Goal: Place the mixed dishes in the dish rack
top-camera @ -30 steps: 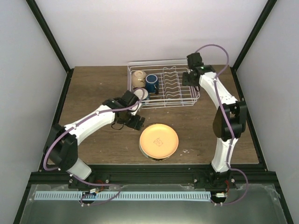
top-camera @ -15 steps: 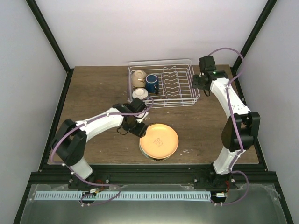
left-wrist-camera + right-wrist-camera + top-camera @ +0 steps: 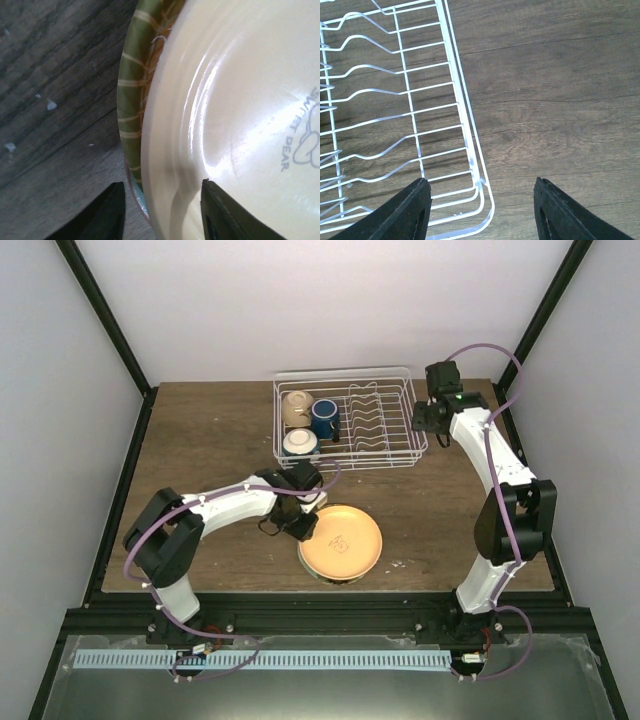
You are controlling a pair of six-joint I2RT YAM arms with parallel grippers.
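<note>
Left tool (image 3: 161, 200) gaped astride rim of orange-yellow plate (image 3: 341, 542) atop green-rimmed plate (image 3: 131, 100); likely needed pinching top one only (rims close). Right tool (image 3: 479, 200) open over dish rack (image 3: 385, 430).

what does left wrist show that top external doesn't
Only left wrist: a green woven-patterned plate rim under the orange-yellow plate, plus its SWEET DEAR print. Only top external: the white wire dish rack holding a cream bowl, dark blue mug and white bowl. Both: that yellow plate and the open left gripper at its edge.
</note>
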